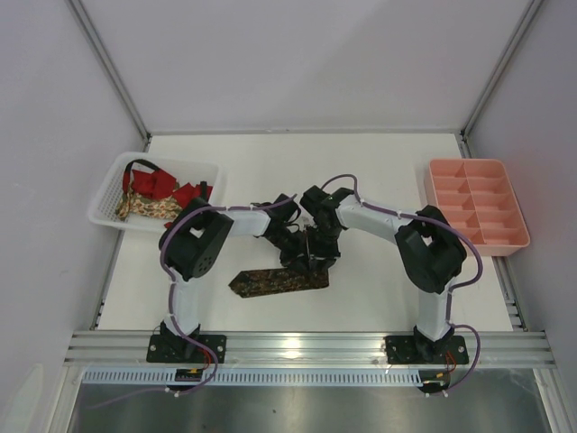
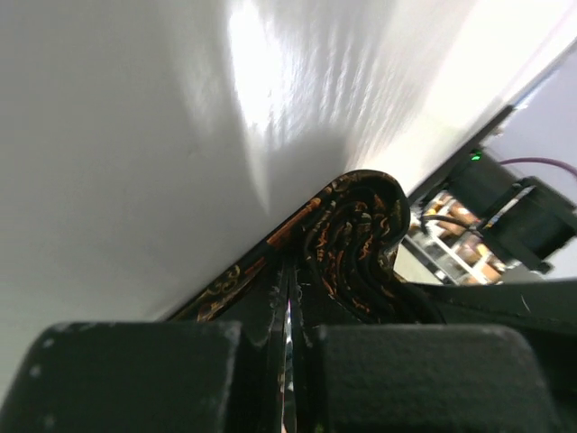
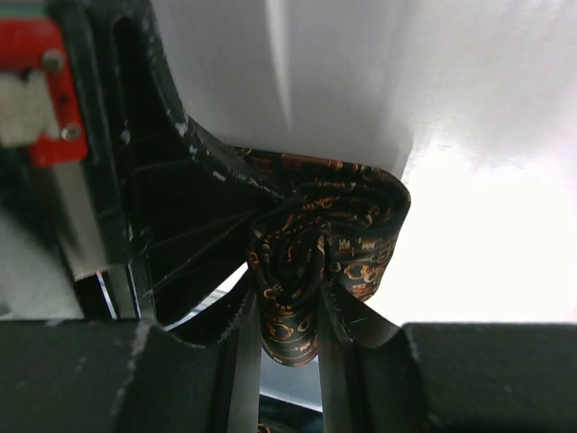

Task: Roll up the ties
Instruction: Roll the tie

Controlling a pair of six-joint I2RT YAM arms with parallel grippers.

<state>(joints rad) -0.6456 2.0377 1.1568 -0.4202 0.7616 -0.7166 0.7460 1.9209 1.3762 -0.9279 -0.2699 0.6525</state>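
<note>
Roll of brown tie (image 3: 315, 244) clamped in right claw (image 3: 288, 311), left claw (image 2: 290, 289) pinched shut against its base — flat tail runs out leftward

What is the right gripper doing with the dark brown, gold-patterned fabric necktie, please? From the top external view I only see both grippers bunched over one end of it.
Observer: The right wrist view shows the right gripper shut on the dark brown, gold-patterned fabric necktie, pinching its coiled end between both fingers.
Operator: Thank you. Is the coil more than one turn?
Observer: Yes, that view shows several layers spiralled around each other.
Operator: And the left gripper?
Observer: The left wrist view shows the left gripper shut, its fingertips against the base of the roll; whether fabric is caught between them I cannot tell.
</note>
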